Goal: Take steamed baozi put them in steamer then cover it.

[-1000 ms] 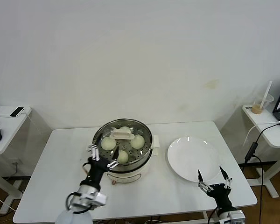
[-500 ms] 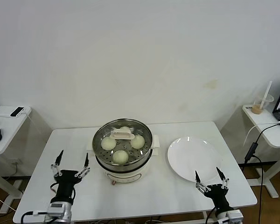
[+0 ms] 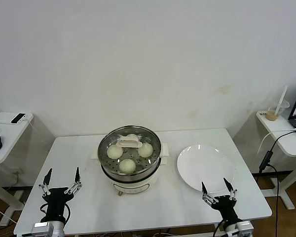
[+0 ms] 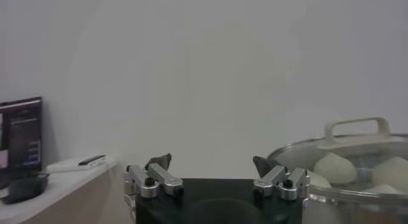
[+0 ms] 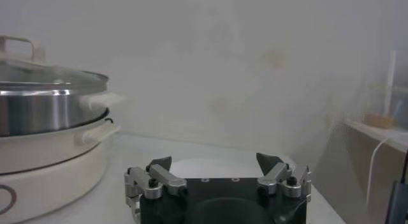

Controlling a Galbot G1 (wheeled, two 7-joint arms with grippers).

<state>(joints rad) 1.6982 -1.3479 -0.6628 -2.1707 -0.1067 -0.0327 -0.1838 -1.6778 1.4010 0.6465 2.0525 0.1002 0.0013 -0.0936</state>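
A: Report the location of the steamer and its contents

B: The steamer stands on the white table, left of centre. Its steel pot sits on a white electric base with side handles. The steamed baozi are inside on the perforated tray: three are plainly visible through the glass, and a fourth shows partly at the far side behind the handle

A: State the position of the cover

B: The cover rests on the steamer rim, level and closed over the buns. Its cream-white bar handle sits towards the far side of centre. The left wrist view shows the same lid with buns beneath the glass

A: Give the condition of the left gripper

B: It hangs near the front left edge of the table, well apart from the steamer, fingers pointing forward. Its jaws are spread wide and hold nothing

A: And the right gripper?

B: It is at the near right of the table, just in front of the near edge of the white plate. Its jaws are likewise spread wide with nothing between them

A: List any other items

B: The plate lies flat to the right of the steamer, apart from it. A side table on the far left carries a small white device. Another on the far right holds a cup with a straw
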